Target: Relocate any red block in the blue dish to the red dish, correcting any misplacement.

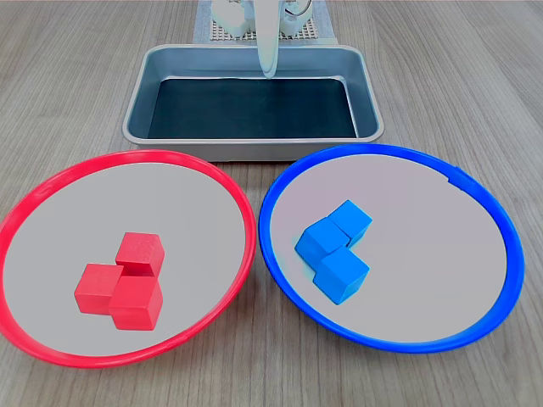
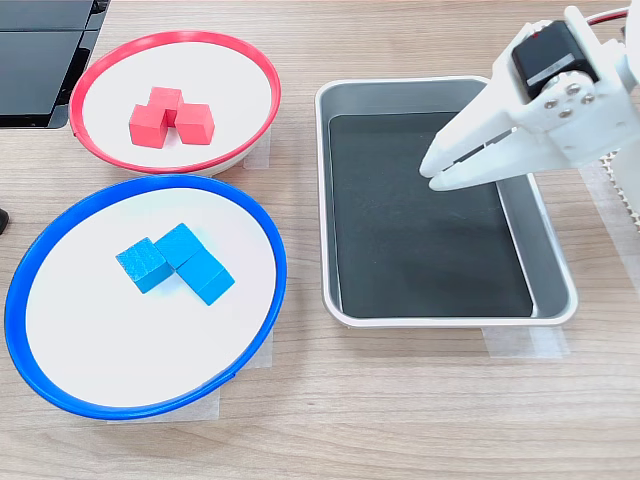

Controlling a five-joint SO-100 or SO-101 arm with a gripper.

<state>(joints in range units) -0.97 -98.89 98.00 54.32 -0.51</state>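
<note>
While three red blocks (image 1: 123, 284) sit clustered in the red dish (image 1: 51, 191) and none in the blue dish (image 1: 475, 195), the empty end effector (image 2: 432, 172), nearly closed, hangs over the tray (image 2: 345, 200); rigid, seemingly light cubes suit flat-side grips.

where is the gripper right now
In the second exterior view the gripper hangs over the metal tray, on that view's right, holding nothing, well away from both dishes.

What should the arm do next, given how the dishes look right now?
Probably nothing beyond holding still. The blue dish holds only three blue cubes, and all three red cubes already sit in the red dish. The gripper hangs over the metal tray, carrying nothing, so no correction seems needed.
</note>
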